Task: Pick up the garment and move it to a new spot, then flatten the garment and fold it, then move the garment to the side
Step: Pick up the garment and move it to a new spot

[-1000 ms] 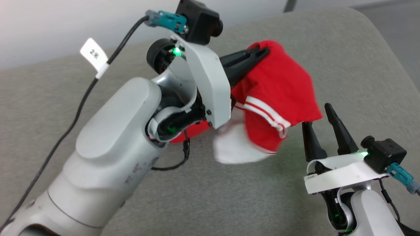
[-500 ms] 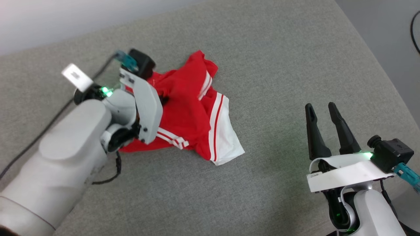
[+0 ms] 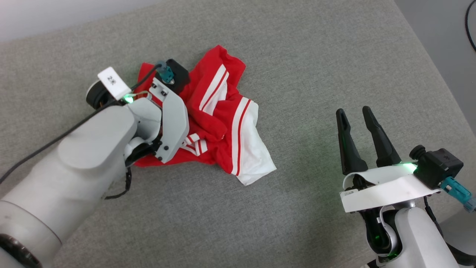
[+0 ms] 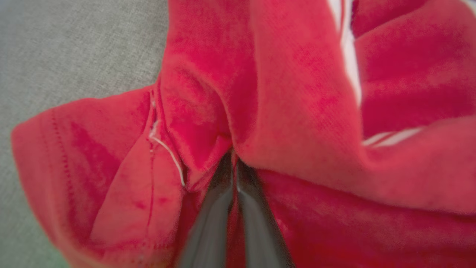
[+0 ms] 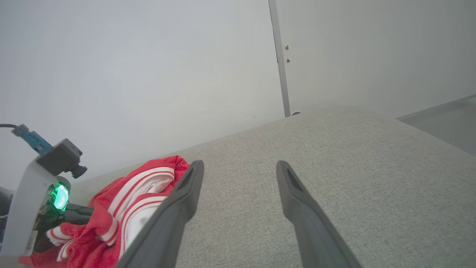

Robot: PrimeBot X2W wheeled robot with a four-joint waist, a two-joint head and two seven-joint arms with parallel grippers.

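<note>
A: How far along is the robot?

B: Not far, by the look of it. The garment (image 3: 223, 123) lies bunched on the grey cushion (image 3: 316, 56), left of the middle. The red cloth is piled in folds, the striped trim is twisted, and the white sleeve (image 3: 256, 163) spills out toward the near right. Nothing is flattened and nothing is folded.

A: Is the move to a new spot done?

B: That cannot be told from here. The heap rests on the cushion with a gripper on it. Spreading it flat, folding it and shifting it aside are all left to do.

A: Which gripper?

B: The left gripper (image 4: 234, 163). Its forearm reaches in from the near left and the wrist bends down over the left part of the heap. In the wrist view the two dark fingers sit pressed together, buried in a crease of red cloth, so it reads as pinched on a fold.

A: And the other arm?

B: The right gripper (image 3: 353, 113) waits at the near right, well apart from the garment. Its fingers point away from the robot and are spread, with nothing between them. Its own camera looks low across bare cushion toward the pale wall (image 5: 148, 74).

A: So what matters next?

B: Probably finding the hem or the shoulders, because the heap hides them.
</note>
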